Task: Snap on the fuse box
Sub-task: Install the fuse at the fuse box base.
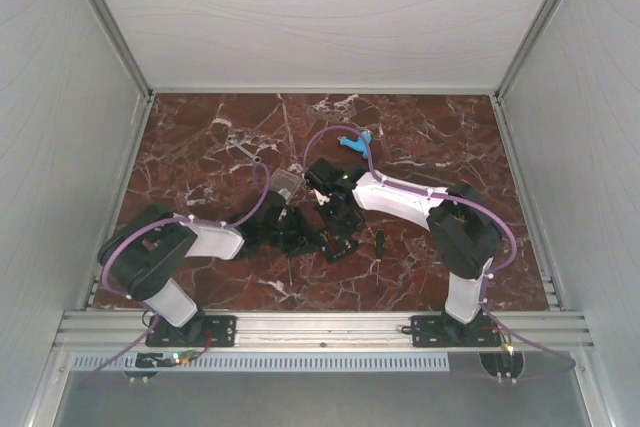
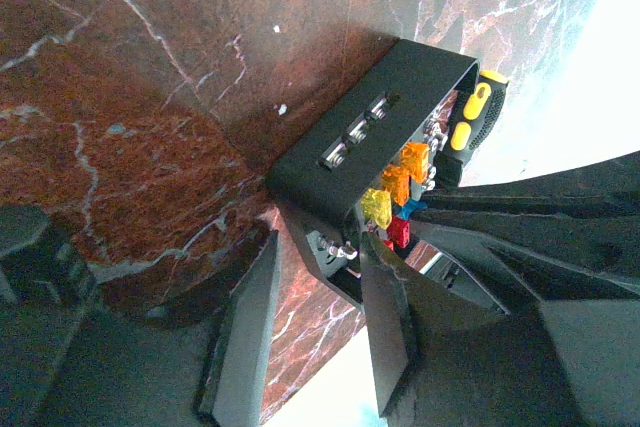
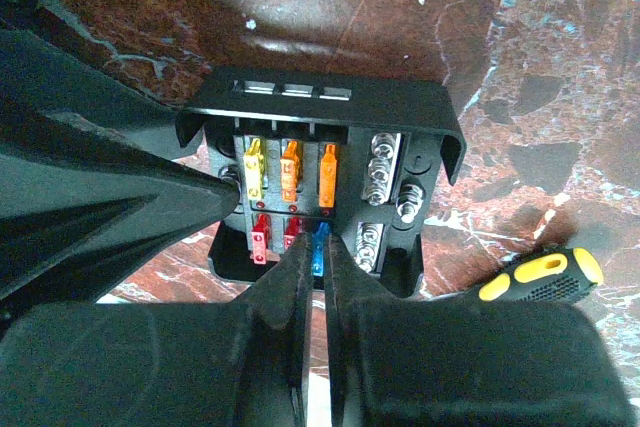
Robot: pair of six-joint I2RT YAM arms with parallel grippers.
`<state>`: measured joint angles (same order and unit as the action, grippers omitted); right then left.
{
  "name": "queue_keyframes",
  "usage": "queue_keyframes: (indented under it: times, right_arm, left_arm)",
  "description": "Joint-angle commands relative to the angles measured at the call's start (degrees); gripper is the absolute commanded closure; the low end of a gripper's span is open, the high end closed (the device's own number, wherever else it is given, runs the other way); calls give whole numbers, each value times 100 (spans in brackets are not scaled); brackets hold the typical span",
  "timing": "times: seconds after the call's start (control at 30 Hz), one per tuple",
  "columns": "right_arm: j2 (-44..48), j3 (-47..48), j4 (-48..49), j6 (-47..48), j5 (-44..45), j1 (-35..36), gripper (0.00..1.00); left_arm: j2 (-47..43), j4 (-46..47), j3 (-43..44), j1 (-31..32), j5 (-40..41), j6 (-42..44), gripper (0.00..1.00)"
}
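The fuse box (image 3: pixel 330 107) is a black tray lying open on the marble, with yellow, orange, red and blue fuses in rows; it also shows in the left wrist view (image 2: pixel 370 127) and from above (image 1: pixel 336 239). My left gripper (image 2: pixel 322 242) straddles one side wall, one finger inside by the fuses and the other outside, not yet gripping it. My right gripper (image 3: pixel 320 247) is shut, its tips down at the blue fuse (image 3: pixel 320 239) inside the box. The clear lid (image 1: pixel 287 184) lies apart on the table, just behind the left gripper (image 1: pixel 298 230).
A screwdriver with a black and yellow handle (image 3: pixel 545 277) lies close beside the box on the right arm's side (image 1: pixel 380 242). A blue plastic piece (image 1: pixel 358 140) and a metal tool (image 1: pixel 246 150) lie further back. White walls enclose the table.
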<state>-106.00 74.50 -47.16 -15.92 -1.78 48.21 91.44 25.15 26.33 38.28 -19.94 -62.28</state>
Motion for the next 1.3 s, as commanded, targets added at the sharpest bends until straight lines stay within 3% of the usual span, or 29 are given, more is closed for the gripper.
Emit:
queue_keyframes:
  times: [0.0,0.27,0.4,0.57,0.73,1.03,1.27]
  right_arm:
    - [-650,-459,62,-12,439,-4,100]
    - [-629,-445,65,-69,594,-6,100]
    - [-199,-360,171,1,470,95,100]
    - [348,-266,217,-13,263,136,84]
    - [779,-305,276,-157,182,154,79]
    - [1403,-794,655,-422,18,67,81]
    - [1493,-1113,1127,-619,-458,-196,82]
  left_arm:
    - [86,27,110,-14,60,102,62]
    - [51,19,92,-14,59,111,62]
    - [-72,-90,89,-14,84,133,61]
    - [-338,-431,130,-14,209,205,60]
    - [-681,-994,252,-14,391,348,57]
    - [-1262,-2037,708,-149,924,1312,45]
    - [-855,-2180,1357,-341,818,2308,38]
